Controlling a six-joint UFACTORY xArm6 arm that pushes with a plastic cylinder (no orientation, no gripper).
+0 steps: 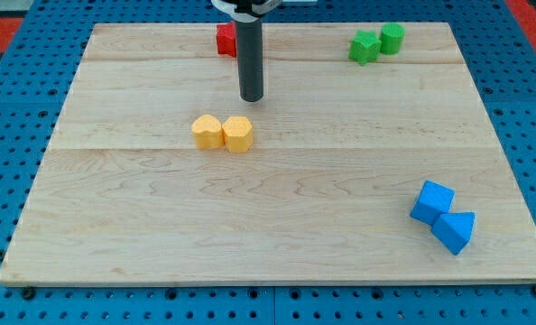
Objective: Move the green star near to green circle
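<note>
The green star (364, 47) lies near the view's top right of the wooden board (277, 226). The green circle (392, 38) sits just to its right and slightly higher, touching or almost touching it. My tip (252, 97) is at the end of the dark rod, in the upper middle of the board, well to the left of both green blocks and just above the two yellow blocks.
A yellow block (207, 132) and a yellow hexagon-like block (237, 134) sit side by side below my tip. A red block (226, 39) is partly hidden behind the rod at the top. A blue cube (431, 201) and a blue triangle (454, 231) lie at the bottom right.
</note>
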